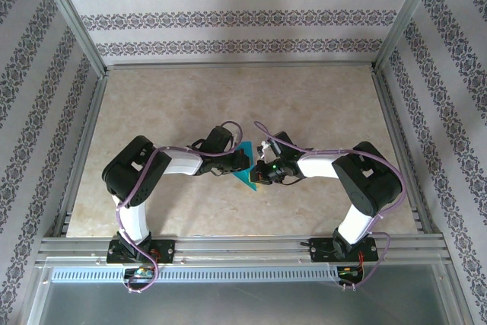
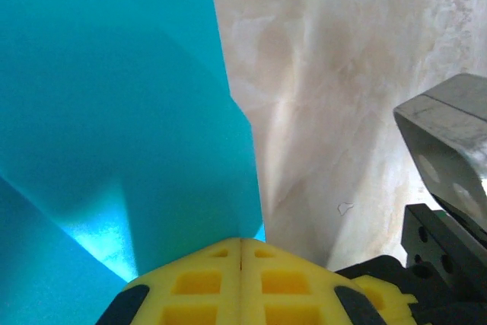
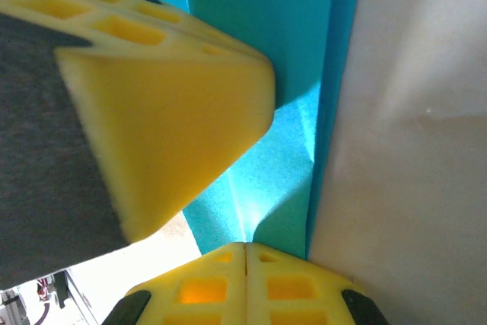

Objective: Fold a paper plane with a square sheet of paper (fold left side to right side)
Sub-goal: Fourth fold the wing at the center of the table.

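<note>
The teal-blue sheet of paper, creased into a smaller folded shape, lies on the table between the two arms at the middle. My left gripper reaches it from the left and my right gripper from the right. In the left wrist view the yellow pads meet at the left gripper, shut on the paper's lower edge. In the right wrist view the right gripper is shut on a crease of the paper. The left arm's yellow finger lies against the paper just above.
The beige marbled table stretches away behind the arms. Aluminium rails frame it, with patterned walls on three sides. The right arm's metal wrist part stands close beside the left gripper.
</note>
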You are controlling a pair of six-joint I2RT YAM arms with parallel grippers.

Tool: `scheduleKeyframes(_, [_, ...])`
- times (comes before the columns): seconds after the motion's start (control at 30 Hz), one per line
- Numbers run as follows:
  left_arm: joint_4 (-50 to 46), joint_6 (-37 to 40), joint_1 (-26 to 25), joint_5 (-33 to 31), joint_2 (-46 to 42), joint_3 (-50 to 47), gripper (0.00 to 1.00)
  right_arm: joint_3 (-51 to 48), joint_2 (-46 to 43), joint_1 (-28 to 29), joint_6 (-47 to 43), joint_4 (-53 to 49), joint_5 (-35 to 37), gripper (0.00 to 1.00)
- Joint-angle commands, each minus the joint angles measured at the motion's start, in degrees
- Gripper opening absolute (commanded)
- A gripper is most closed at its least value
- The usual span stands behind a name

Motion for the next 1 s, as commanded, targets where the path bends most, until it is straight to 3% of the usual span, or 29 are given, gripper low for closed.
scheduleKeyframes(0.0, [-0.1, 1.3, 0.6, -1.6, 1.5, 1.3, 0.00, -2.5, 2.4, -0.3, -2.2, -11.9, 8.7, 0.00])
scheduleKeyframes(0.97, [-2.5, 7.6, 9.7, -1.3, 5.6, 6.1, 0.00, -3.4, 2.6, 0.1, -2.7, -12.8, 7.5, 0.00])
